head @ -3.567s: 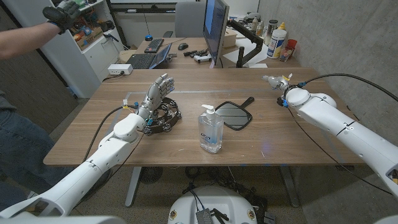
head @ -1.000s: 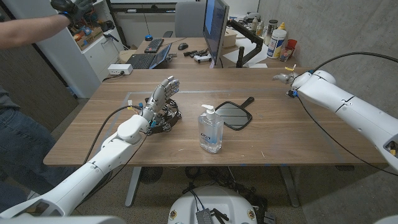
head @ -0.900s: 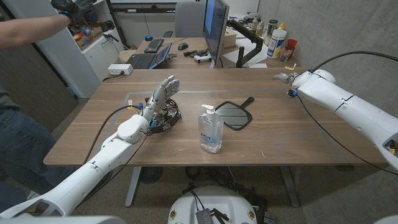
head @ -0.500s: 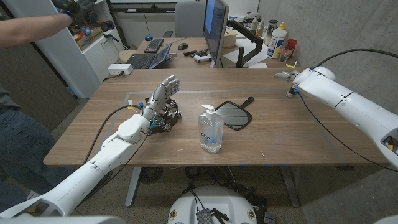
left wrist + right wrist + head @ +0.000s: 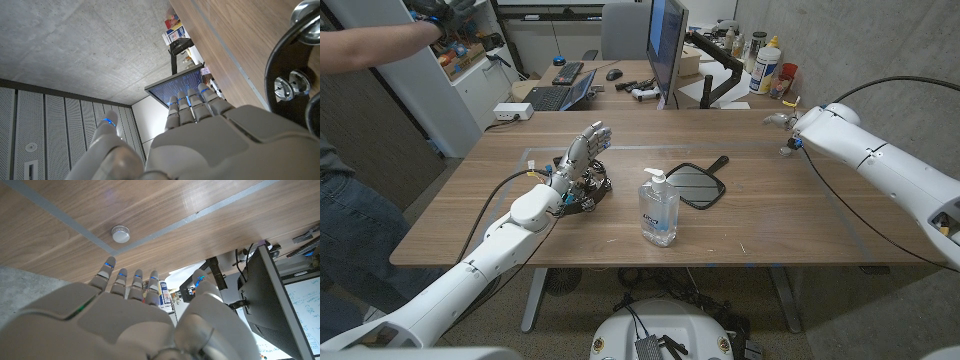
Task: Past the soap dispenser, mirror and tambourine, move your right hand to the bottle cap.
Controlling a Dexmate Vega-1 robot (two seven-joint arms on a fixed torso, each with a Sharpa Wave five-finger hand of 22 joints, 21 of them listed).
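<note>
The clear soap dispenser (image 5: 658, 208) stands mid-table, with the black hand mirror (image 5: 692, 184) lying just behind it. A black tambourine (image 5: 586, 191) lies to their left, its rim and jingles (image 5: 294, 75) close in the left wrist view. My left hand (image 5: 580, 152) stands over the tambourine, fingers (image 5: 196, 102) straight and apart, holding nothing. My right hand (image 5: 778, 120) hovers near the table's far right corner, beyond those three things, open and empty. In the right wrist view a small white bottle cap (image 5: 120, 233) lies on the wood just beyond my fingertips (image 5: 124, 276), apart from them.
A grey tape line (image 5: 165, 227) runs across the wood beside the cap. Behind the table stand a monitor (image 5: 666, 45), bottles (image 5: 766, 64) and a keyboard (image 5: 566, 73). A person's gloved hand (image 5: 432, 12) reaches in at the upper left.
My right arm has swung outward and my right hand has edged farther toward the far right corner. The left hand has shifted slightly right, and the things on the table have stayed put.
</note>
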